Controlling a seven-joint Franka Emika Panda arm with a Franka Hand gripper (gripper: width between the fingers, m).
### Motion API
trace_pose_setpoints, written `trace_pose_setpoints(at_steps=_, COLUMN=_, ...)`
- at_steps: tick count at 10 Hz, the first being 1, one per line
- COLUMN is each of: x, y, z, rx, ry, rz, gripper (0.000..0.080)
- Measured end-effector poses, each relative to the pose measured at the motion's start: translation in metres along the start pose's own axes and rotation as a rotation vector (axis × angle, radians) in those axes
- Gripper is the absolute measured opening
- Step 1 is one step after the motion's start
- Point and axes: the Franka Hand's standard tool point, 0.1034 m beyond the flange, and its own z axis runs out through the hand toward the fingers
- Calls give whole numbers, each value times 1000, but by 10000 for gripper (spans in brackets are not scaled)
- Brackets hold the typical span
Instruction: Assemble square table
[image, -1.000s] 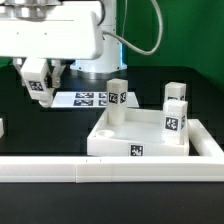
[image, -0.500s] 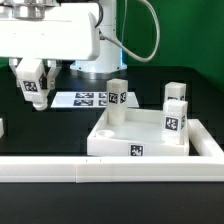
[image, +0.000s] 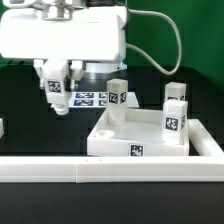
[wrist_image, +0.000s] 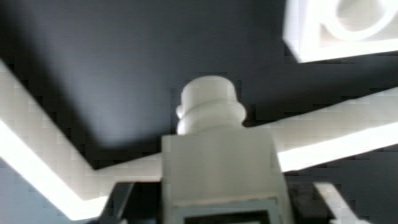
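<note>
Leg (image: 56, 87) in fingers (image: 46, 74), tag unreadable

The square table (image: 140, 135) is showing plain white, with a black-and-white tag on its near side. The legs (image: 176, 112) standing in it are white too, each wearing a black-and-white tag. The leg (wrist_image: 214, 150) in the gripper (image: 56, 92) is looking white, perhaps greyish in the blurred wrist view. The marker board (image: 90, 98) is showing black-and-white tags on white. The border rail (image: 110, 172) is white, lying on a black tabletop (image: 30, 130). The backdrop (image: 195, 35) is green.
</note>
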Motion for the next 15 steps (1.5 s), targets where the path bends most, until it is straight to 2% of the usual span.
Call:
trace_pose_setpoints(at_steps=1, x=-1, y=-7, z=0, rx=4, ry=-1, rz=-13, gripper=290)
trace_pose_setpoints(at_steps=3, x=0, y=-2, z=0, rx=0, ry=0, rz=-5, gripper=290)
trace_pose_setpoints(at_steps=6, x=-1, y=-5, z=0, rx=2, ry=2, rz=-4, gripper=290)
trace_pose_setpoints(at_steps=8, x=-6, y=-28, z=0, rx=15, ry=27, rz=-26, gripper=290)
trace_pose_setpoints(at_steps=9, x=-4, y=-28, z=1, rx=6, ry=56, rz=-36, gripper=290)
trace_pose_setpoints(at_steps=13, x=-4, y=-29, z=2, rx=2, ry=75, rz=-37, gripper=290)
trace_pose_setpoints(at_steps=15, x=-7, y=-47, z=1, rx=19, ry=87, rz=-44, gripper=290)
